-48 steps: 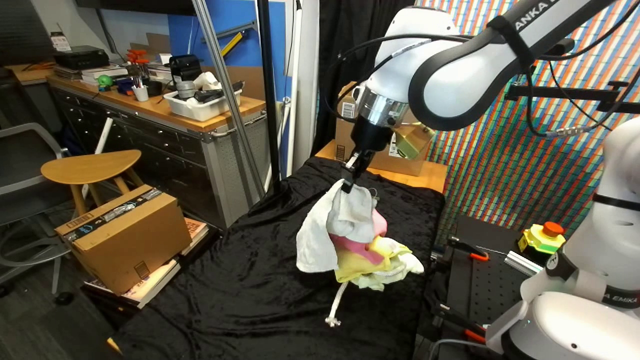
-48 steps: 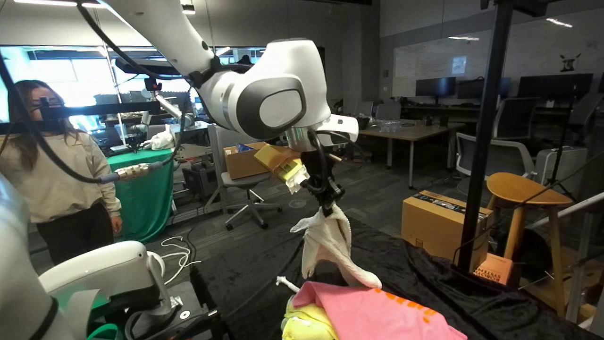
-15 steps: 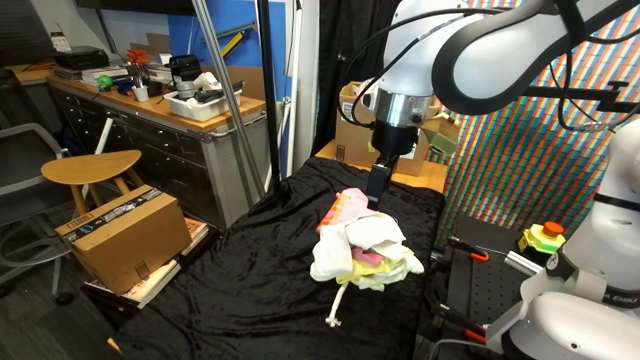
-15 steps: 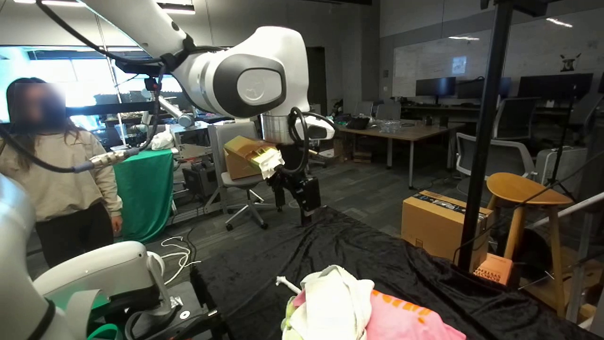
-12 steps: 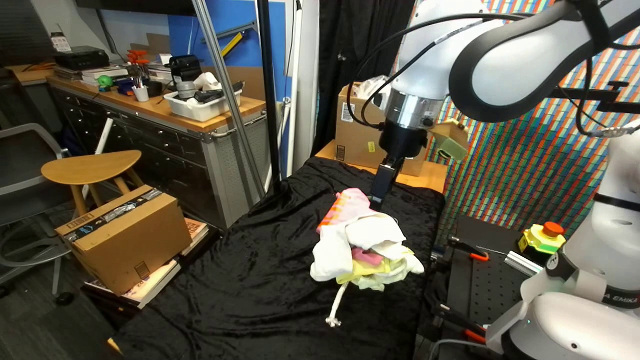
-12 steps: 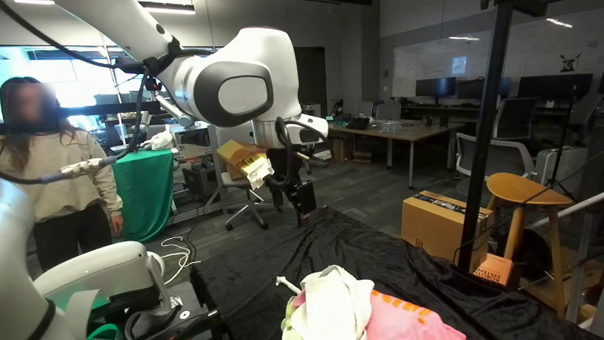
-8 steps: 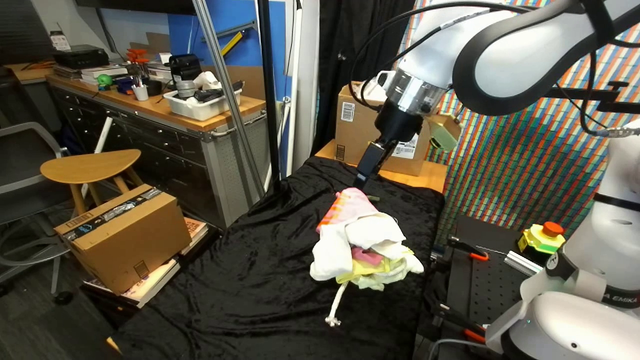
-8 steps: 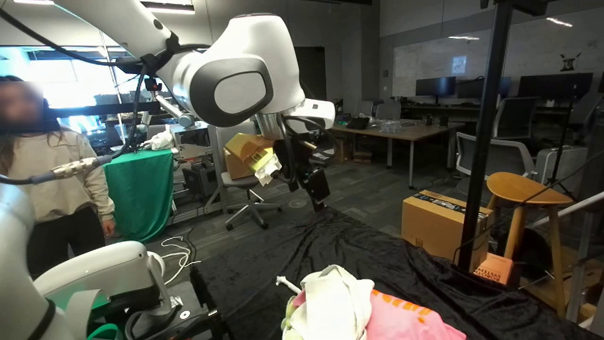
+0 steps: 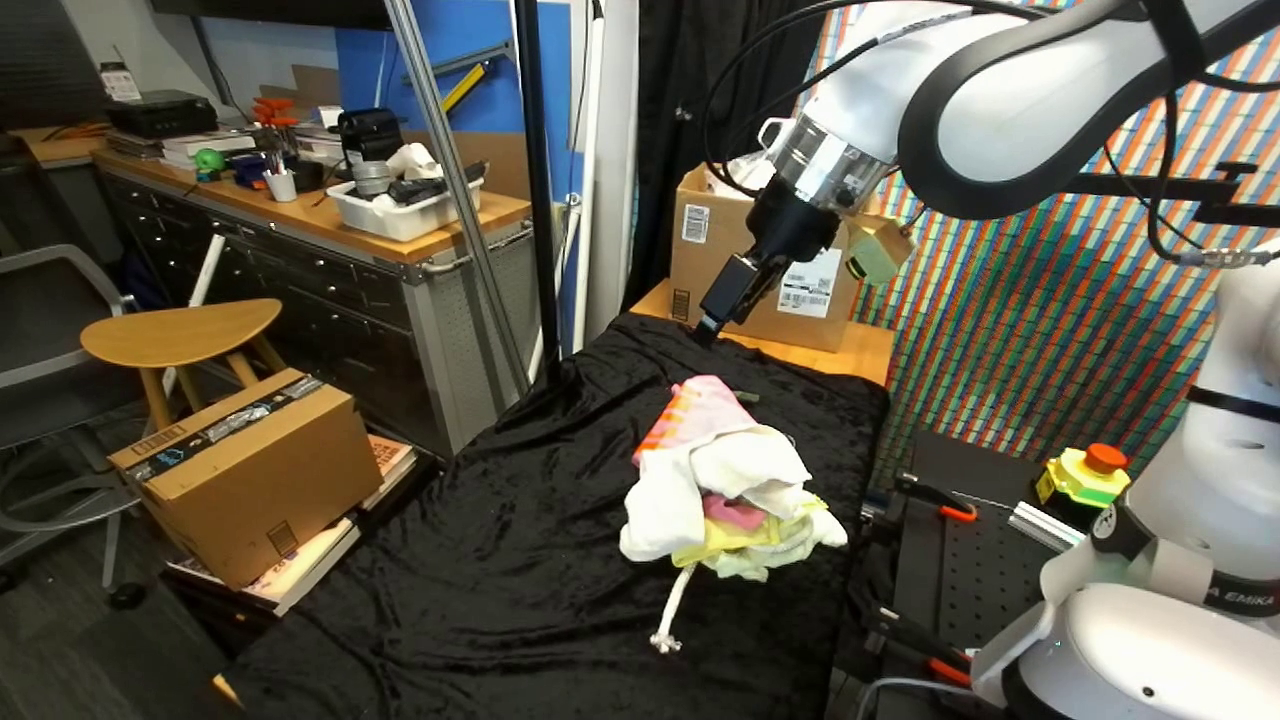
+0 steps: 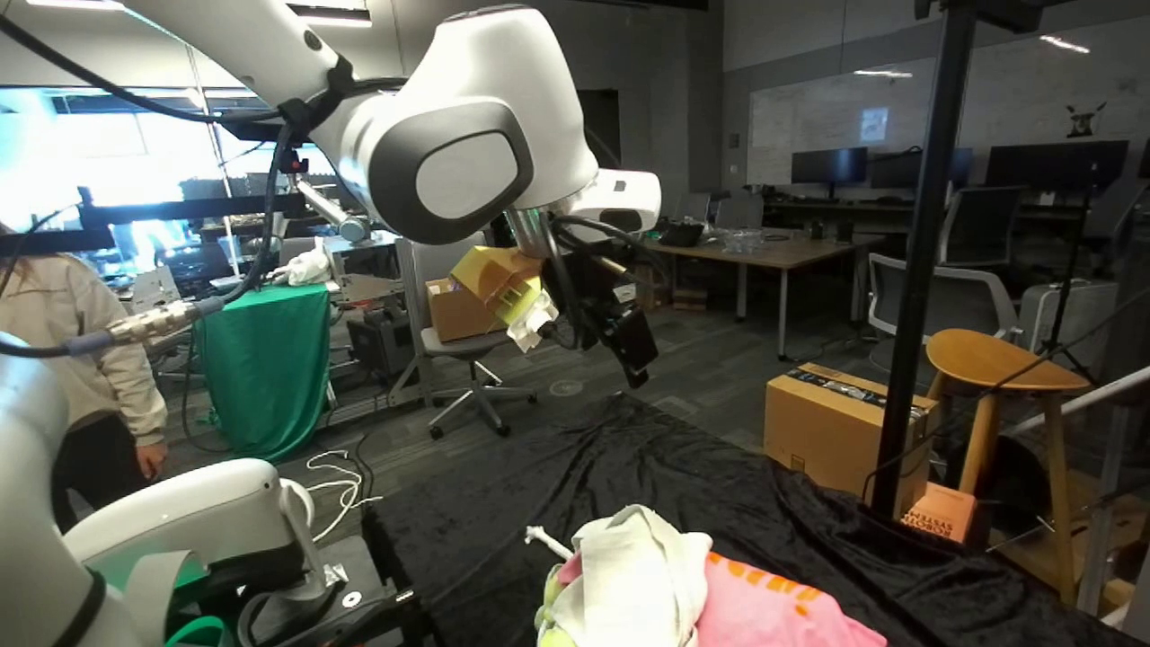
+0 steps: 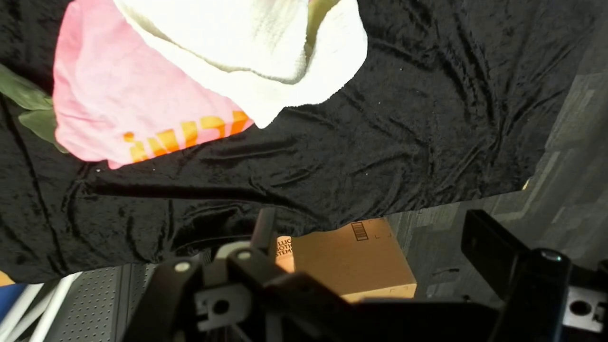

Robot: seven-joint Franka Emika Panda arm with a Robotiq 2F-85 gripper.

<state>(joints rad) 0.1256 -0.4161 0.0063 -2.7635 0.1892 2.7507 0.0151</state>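
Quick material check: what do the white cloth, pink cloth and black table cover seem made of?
White cloth: probably matte cotton terry; the surface looks nubby.
Pink cloth: smooth, matte fabric, fibre unclear; drapes softly.
Black table cover: likely crushed velvet, patchy sheen along its wrinkles.

In an exterior view, a taped cardboard box (image 9: 285, 480) is rested on books (image 9: 310, 562) near a wooden stool (image 9: 180, 332); a white bin (image 9: 405, 222) is heaped with odds and ends (image 9: 418, 190).
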